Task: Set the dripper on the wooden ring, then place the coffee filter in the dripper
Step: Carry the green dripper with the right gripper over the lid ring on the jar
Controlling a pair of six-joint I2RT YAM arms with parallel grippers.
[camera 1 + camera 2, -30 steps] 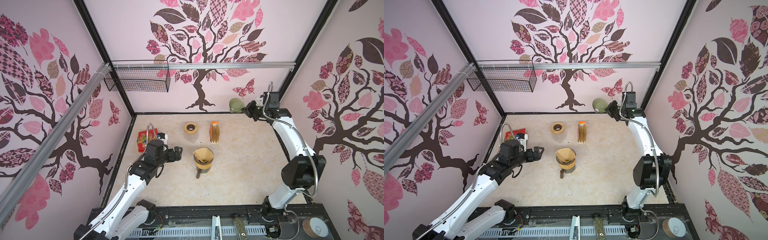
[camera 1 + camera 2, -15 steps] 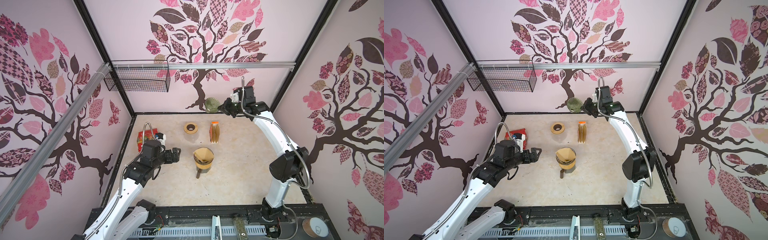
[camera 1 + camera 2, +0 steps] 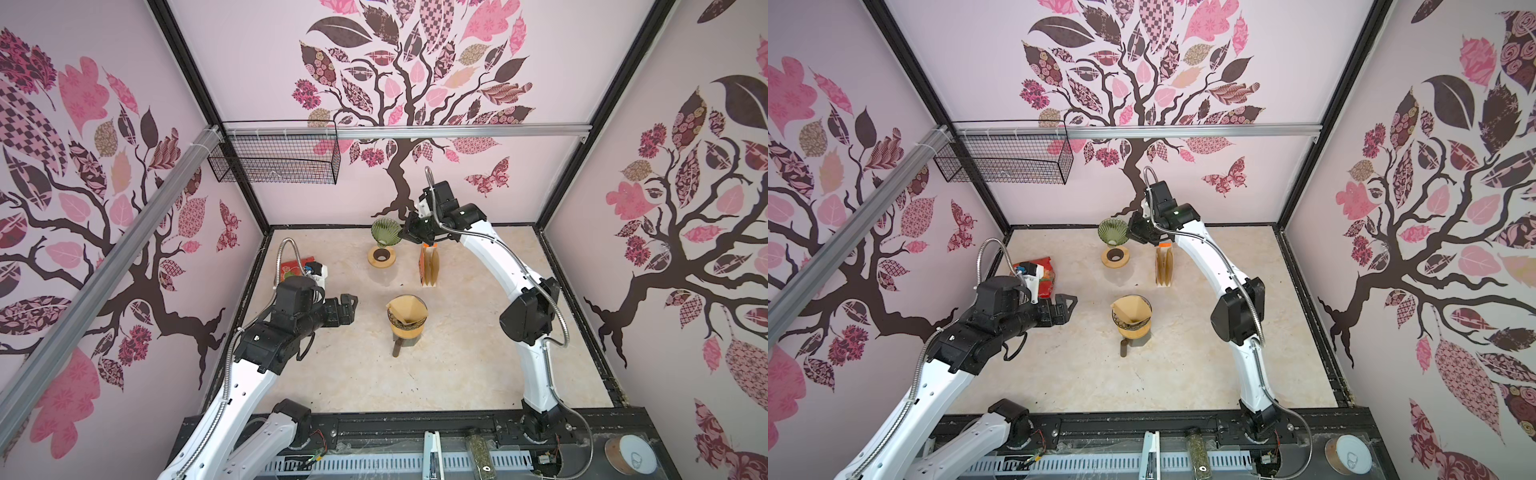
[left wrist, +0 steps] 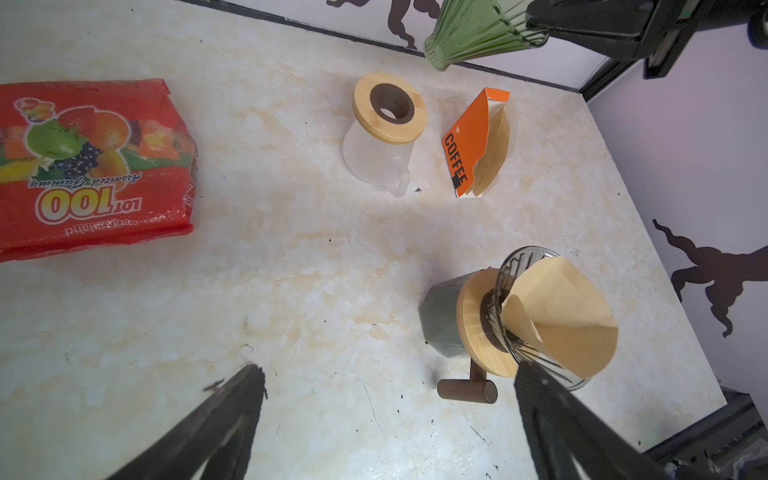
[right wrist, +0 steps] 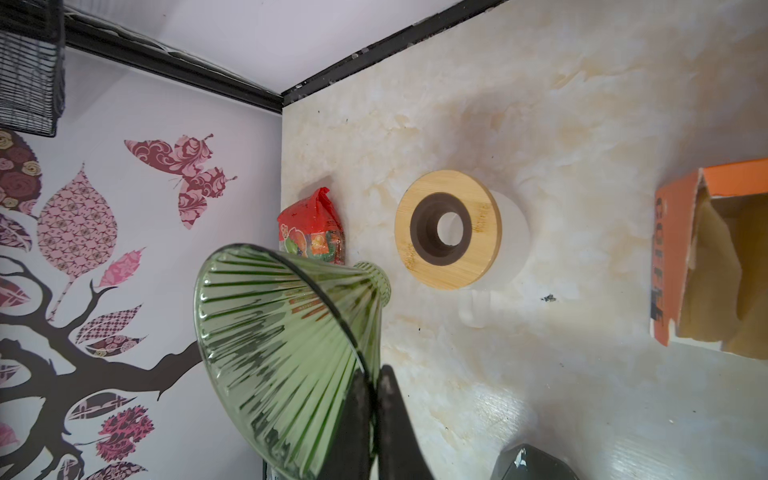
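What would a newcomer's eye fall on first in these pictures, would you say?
The ribbed green glass dripper stands out first, pinched at its rim by the right gripper and held in the air at the back, near the wooden-topped carafe. Next comes the brown paper filter, sitting in a second dripper mid-table, with the open left gripper beside it.

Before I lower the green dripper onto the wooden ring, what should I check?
1. Grip: right gripper shut on the rim of the green dripper: ok.
2. Dripper upright: roughly, spout pointing down: ok.
3. Spout lined up over the hole of the wooden ring: cannot tell.
4. Ring hole free of anything: ok.
5. Left gripper open and well apart from the ring: ok.
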